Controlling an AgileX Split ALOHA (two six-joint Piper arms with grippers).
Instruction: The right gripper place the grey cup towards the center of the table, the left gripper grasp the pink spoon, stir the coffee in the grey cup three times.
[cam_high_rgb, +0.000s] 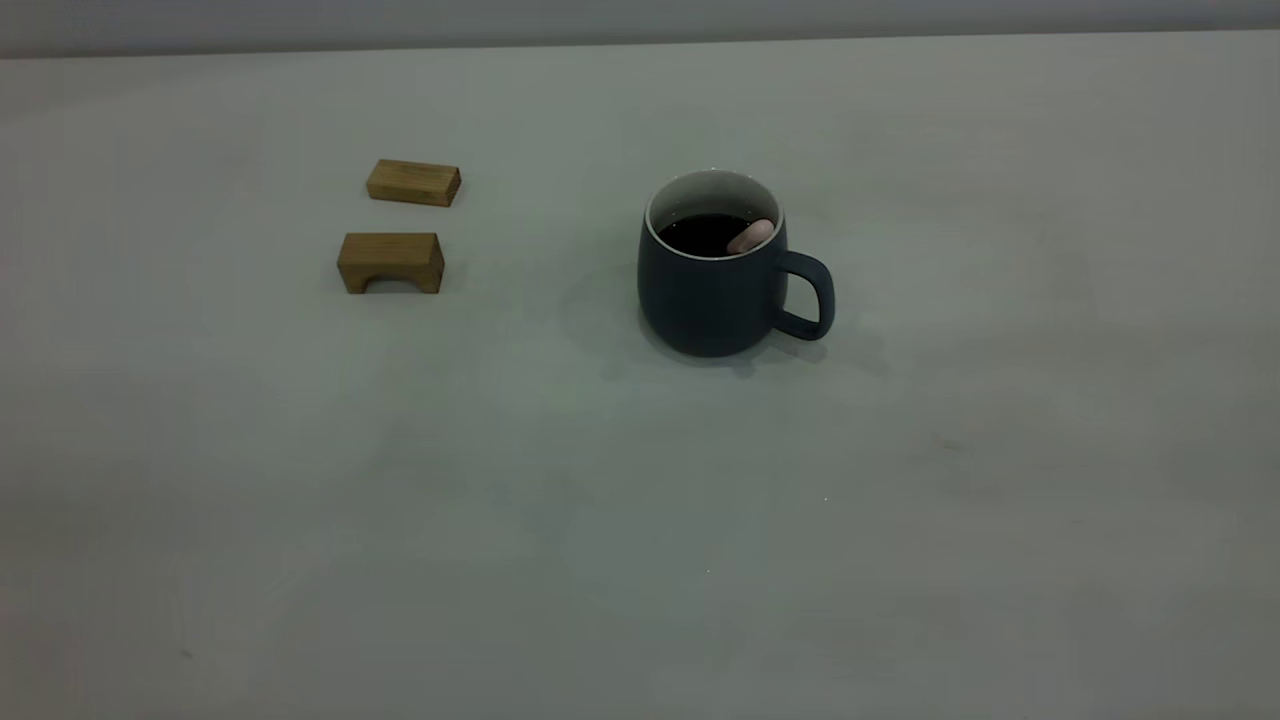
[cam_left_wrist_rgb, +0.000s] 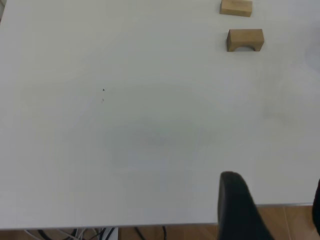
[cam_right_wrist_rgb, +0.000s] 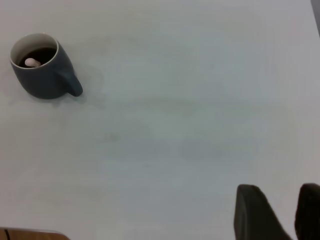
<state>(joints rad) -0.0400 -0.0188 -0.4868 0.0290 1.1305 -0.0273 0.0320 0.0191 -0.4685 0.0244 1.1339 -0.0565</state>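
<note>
The grey cup (cam_high_rgb: 715, 295) stands upright near the middle of the table (cam_high_rgb: 640, 520), its handle pointing to the view's right. Dark coffee (cam_high_rgb: 700, 234) fills it. The pale end of the pink spoon (cam_high_rgb: 751, 236) leans on the inner rim on the handle side, the rest sunk in the liquid. From the right wrist, the cup (cam_right_wrist_rgb: 42, 80) and spoon tip (cam_right_wrist_rgb: 31, 62) lie far from my right gripper (cam_right_wrist_rgb: 285, 202), which is partly shut and empty. My left gripper (cam_left_wrist_rgb: 274, 205) hangs open over the table's edge, holding nothing. Neither arm shows in the exterior view.
Two brown wooden blocks sit at the table's left: a flat one (cam_high_rgb: 413, 183) farther back and an arched one (cam_high_rgb: 390, 262) nearer. Both also appear in the left wrist view, the flat block (cam_left_wrist_rgb: 236, 7) and the arched block (cam_left_wrist_rgb: 245, 39). A wooden floor (cam_left_wrist_rgb: 290, 222) lies beyond the edge.
</note>
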